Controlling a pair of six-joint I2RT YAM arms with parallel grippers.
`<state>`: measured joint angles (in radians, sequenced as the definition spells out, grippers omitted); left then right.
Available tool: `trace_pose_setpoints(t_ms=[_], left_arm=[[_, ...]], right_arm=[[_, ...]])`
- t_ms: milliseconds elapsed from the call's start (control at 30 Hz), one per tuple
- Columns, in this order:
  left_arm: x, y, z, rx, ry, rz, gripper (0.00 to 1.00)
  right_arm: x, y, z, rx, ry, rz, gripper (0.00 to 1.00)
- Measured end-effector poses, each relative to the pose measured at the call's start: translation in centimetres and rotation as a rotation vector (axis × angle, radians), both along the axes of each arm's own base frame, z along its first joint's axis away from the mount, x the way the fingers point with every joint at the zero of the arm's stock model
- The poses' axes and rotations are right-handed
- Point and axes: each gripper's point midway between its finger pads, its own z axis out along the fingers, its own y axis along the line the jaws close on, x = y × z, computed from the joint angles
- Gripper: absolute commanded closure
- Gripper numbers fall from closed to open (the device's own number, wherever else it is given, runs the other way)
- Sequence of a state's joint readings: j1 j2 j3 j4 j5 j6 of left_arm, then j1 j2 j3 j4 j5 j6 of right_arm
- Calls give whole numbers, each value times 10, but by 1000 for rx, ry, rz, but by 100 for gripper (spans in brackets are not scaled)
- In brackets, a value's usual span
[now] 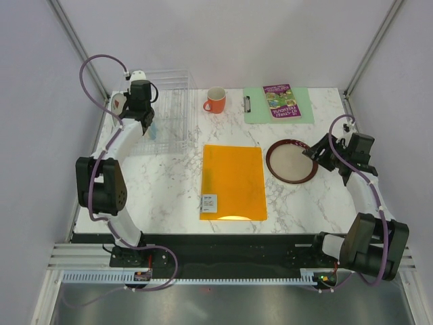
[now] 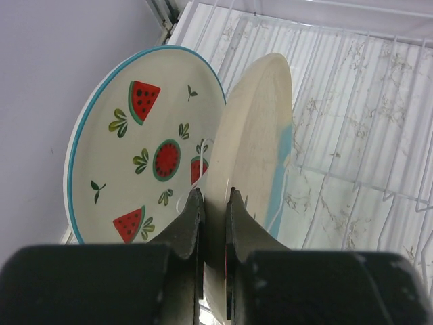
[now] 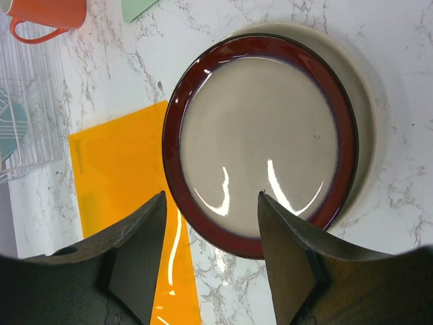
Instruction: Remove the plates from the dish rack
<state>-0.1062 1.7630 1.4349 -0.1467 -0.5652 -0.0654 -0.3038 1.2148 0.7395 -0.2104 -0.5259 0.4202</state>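
The left pincer (image 2: 215,198) is clamping the rim of a stiff, likely slippery, breakable cream-and-pale-blue round plate (image 2: 260,128) standing in the clear plastic dish rack (image 2: 352,101); the right pincer (image 3: 211,200) is hovering open, empty.

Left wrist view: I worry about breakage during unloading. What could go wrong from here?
1. The left tool grips the cream-and-blue plate only at its thin rim, so the plate may swing or slip once lifted.
2. The watermelon plate stands close beside it in the dish rack; a tilted lift could knock it.
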Motion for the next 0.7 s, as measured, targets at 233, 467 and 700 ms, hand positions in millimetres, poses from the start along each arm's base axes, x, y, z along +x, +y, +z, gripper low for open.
trace_pose_setpoints(t_ms=[233, 467, 700], left_arm=[[-13, -1, 8, -3, 30, -15, 98], [-35, 3, 61, 7, -37, -9, 98], [-54, 5, 110, -4, -132, -16, 98]], right_arm=[[-4, 10, 0, -21, 8, 26, 37], [-9, 19, 8, -41, -10, 47, 36], [-12, 25, 14, -49, -18, 62, 36]])
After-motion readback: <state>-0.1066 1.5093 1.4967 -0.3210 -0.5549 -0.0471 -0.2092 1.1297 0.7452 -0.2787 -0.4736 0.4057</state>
